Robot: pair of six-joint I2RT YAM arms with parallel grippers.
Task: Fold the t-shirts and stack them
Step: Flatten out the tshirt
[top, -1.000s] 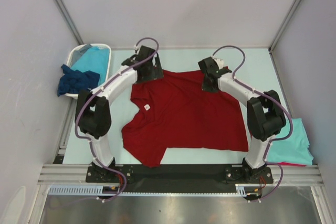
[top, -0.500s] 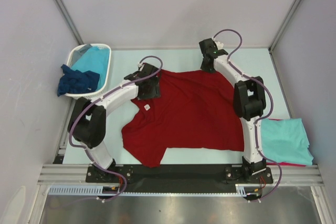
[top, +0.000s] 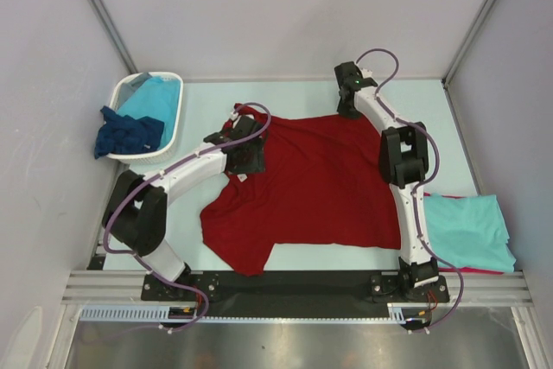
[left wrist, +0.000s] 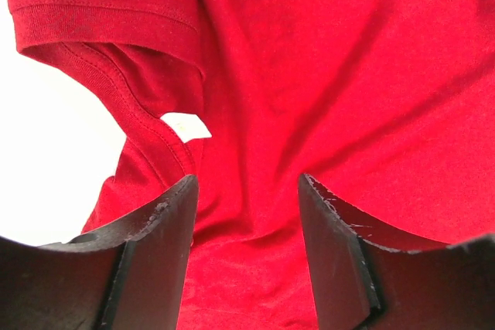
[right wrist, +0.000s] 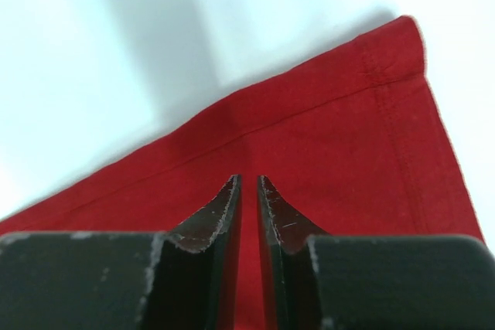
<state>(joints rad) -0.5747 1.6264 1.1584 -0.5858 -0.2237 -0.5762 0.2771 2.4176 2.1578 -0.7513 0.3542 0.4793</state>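
Note:
A dark red t-shirt (top: 320, 183) lies spread on the table, its collar and white tag (left wrist: 186, 127) on the left side. My left gripper (top: 248, 155) hovers low over the cloth beside the collar, open, with red fabric between its fingers (left wrist: 247, 183). My right gripper (top: 350, 105) is at the shirt's far right corner. Its jaws are nearly together, just above the red cloth inside the hem (right wrist: 249, 182). The hemmed corner (right wrist: 402, 52) lies flat beyond the tips.
A white basket (top: 130, 92) at the far left holds a turquoise shirt (top: 157, 95), and a dark navy shirt (top: 128, 133) hangs over its rim. A folded turquoise shirt (top: 471, 229) lies on a red one (top: 471, 270) at the near right edge.
The right arm has stretched toward the far edge, to the shirt's far right corner. The left gripper has come nearer, over the collar, and its jaws have narrowed a little.

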